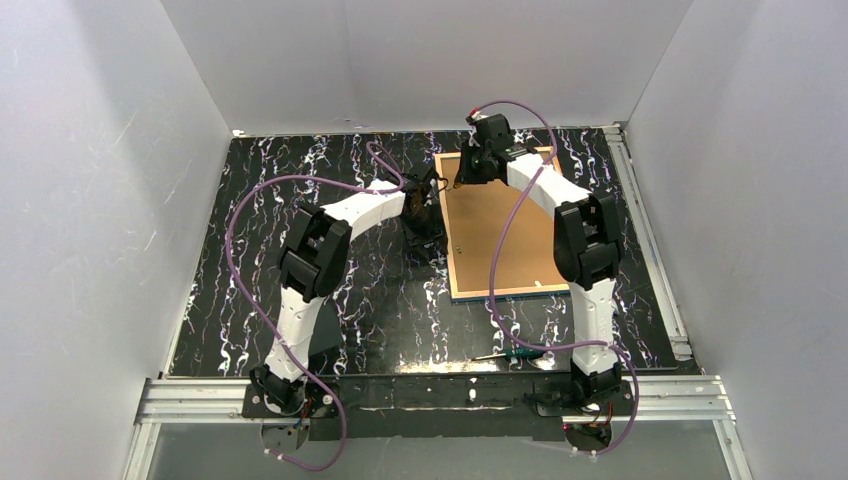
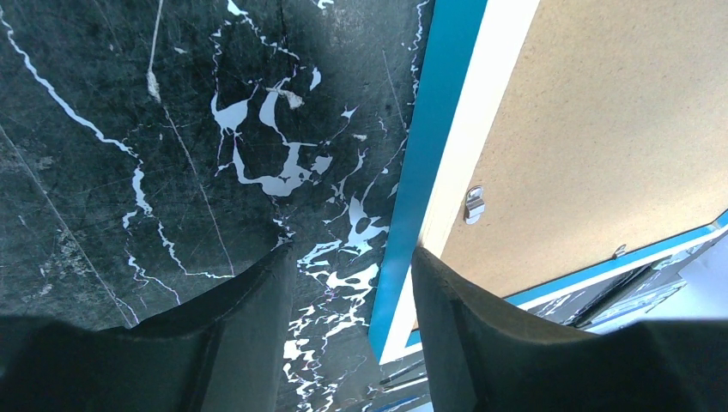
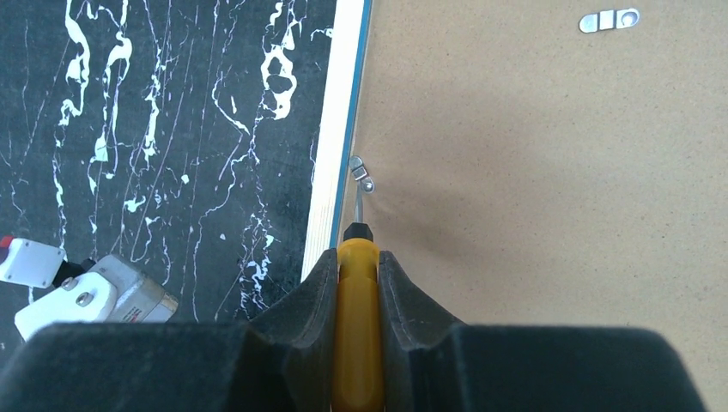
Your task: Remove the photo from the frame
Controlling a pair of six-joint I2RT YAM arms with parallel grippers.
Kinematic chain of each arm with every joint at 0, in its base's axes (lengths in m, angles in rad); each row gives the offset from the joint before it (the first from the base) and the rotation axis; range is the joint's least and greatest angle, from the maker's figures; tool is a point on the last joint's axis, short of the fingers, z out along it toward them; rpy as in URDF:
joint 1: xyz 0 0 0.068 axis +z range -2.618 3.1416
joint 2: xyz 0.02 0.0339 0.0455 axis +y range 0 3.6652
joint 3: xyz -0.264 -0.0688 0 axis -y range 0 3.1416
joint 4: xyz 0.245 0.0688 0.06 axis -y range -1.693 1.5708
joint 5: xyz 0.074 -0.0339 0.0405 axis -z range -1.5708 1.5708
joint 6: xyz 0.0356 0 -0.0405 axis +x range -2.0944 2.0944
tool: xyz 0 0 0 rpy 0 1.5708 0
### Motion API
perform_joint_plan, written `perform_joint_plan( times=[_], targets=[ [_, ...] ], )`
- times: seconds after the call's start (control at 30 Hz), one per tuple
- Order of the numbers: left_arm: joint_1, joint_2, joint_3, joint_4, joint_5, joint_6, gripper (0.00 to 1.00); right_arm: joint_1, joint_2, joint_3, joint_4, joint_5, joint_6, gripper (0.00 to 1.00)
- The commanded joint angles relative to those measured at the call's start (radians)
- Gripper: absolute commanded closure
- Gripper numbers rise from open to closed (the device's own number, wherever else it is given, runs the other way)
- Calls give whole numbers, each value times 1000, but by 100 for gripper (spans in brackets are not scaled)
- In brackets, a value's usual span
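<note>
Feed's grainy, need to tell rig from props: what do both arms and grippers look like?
The left arm and right arm have white shells with black joint housings; a purple cable loops along each. The left gripper and right gripper have matte-black tapered fingers.

Overhead looks down; both wrists closely share frame (image 2: 425,154).

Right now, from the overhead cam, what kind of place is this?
Probably a lab robot test cell, not a home: plain white panel walls box in three sides, aluminium rails run along the near edge, and a black marbled tabletop is the work surface.
</note>
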Motion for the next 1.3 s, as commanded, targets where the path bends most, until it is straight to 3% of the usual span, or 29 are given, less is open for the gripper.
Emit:
perform_joint_plan(
  times=[0.0, 0.33, 0.4, 1.2, 1.27],
  targets=[
    [-63, 139, -109, -222, -117, 49, 50, 23, -19, -30, 60, -13, -67, 99],
    [-64, 133, -119, -219, -113, 42, 50, 34, -16, -50, 65, 29, -77, 99],
    [-63, 133, -122, -217, -110, 43, 50, 44, -21, -57, 84, -23, -131, 99],
    [-64, 131, -126, -210, -109, 44, 50, 117, 9, -22, 27, 65, -427, 99],
    [-64, 131, -125, -209, -109, 43, 50, 125, 37, 16, 7, 149, -448, 99]
  ],
)
